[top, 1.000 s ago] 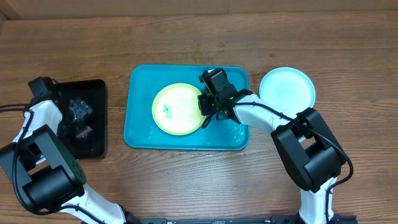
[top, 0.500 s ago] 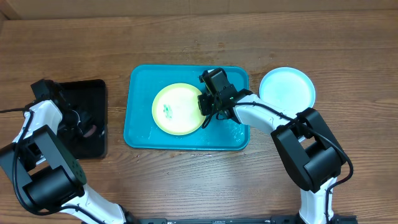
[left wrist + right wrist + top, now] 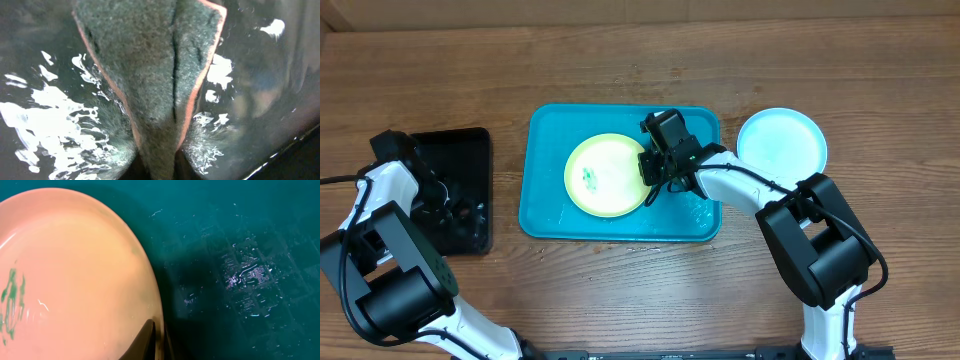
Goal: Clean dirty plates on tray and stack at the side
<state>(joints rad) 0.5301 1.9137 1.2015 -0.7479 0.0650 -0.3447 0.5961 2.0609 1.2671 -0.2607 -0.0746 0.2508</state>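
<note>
The left pincer is clenched on a green sponge in the black tray. The right pincer nips the rim of the smeared yellow-green plate, which lies in the turquoise tray. A pale blue plate sits just beside the tray.

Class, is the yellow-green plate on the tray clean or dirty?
Dirty: the plate carries a green smear left of its centre.

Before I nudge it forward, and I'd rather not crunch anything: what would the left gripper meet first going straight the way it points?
The wet floor of the black tray, through the sponge the left gripper pinches; the sponge looks pressed against it, though depth is hard to judge.
</note>
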